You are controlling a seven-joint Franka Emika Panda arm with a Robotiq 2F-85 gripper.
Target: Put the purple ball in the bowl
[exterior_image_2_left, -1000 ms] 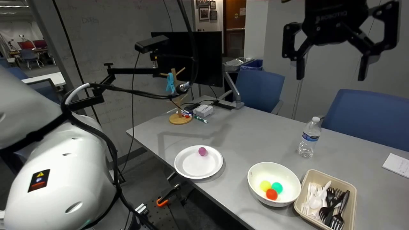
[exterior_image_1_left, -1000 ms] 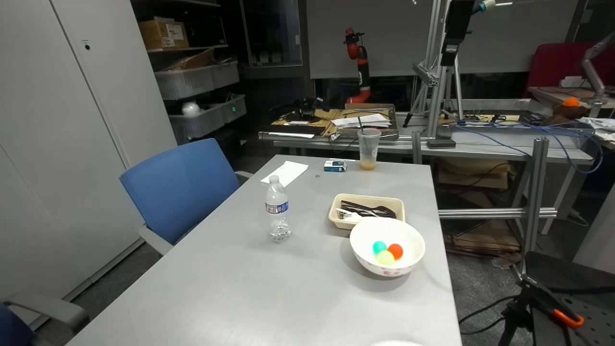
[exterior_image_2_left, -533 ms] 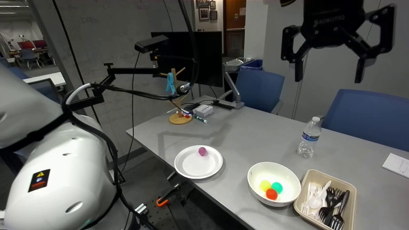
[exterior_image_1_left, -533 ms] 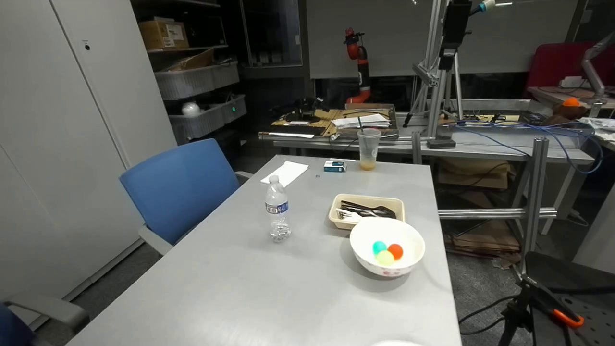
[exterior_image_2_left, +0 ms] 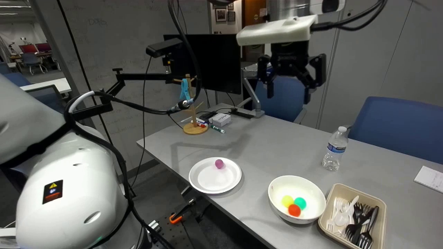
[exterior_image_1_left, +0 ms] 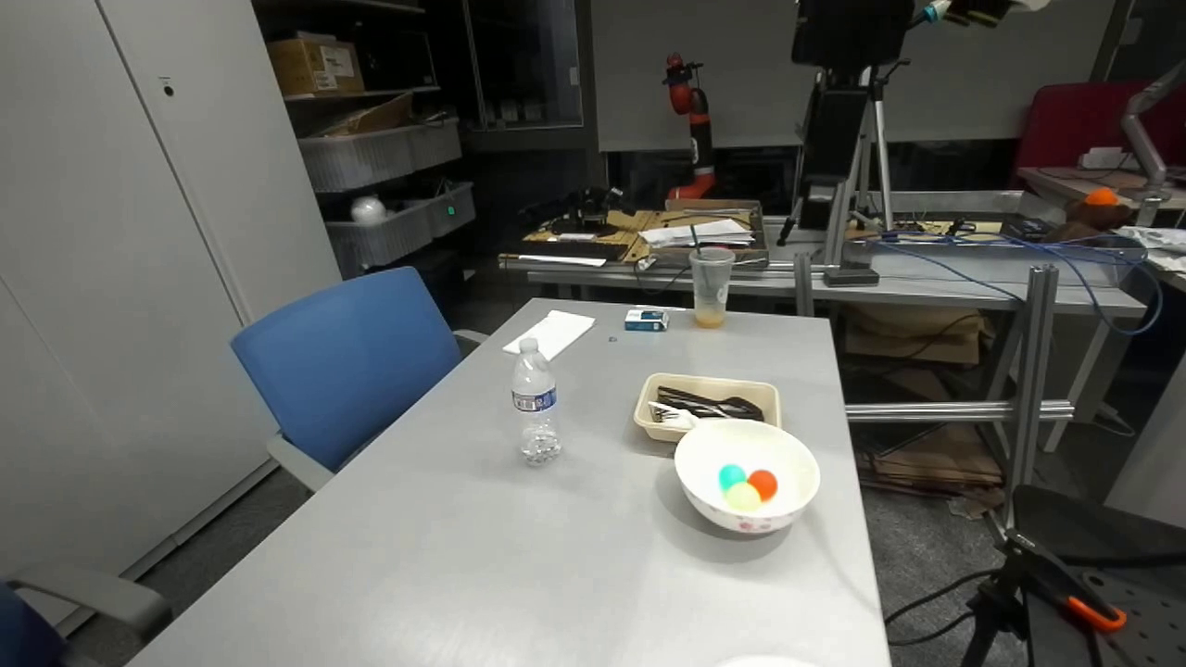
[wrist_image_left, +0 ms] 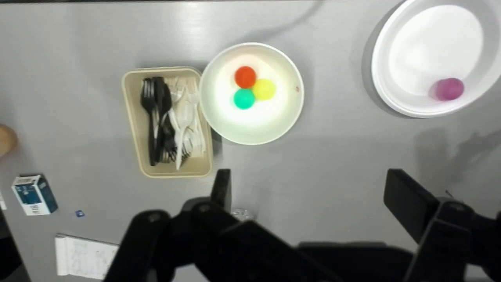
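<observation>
- Purple ball [exterior_image_2_left: 219, 164]: one; on the white plate [exterior_image_2_left: 210, 180], near its rim, outside the bowl [wrist_image_left: 250, 131].
- Handling: probably light, smooth, apt to roll; softness cannot be told. Best taken from above, across its widest part, gently.
- Gripper [exterior_image_2_left: 288, 98]: spread wide, holding nothing.
- Bottle [exterior_image_2_left: 335, 149]: blue-labelled, brand unreadable.
- Carton [wrist_image_left: 34, 194]: blue-and-white, print too small.
- Warning sticker [exterior_image_2_left: 53, 191]: yellow triangle; no legible words.
</observation>
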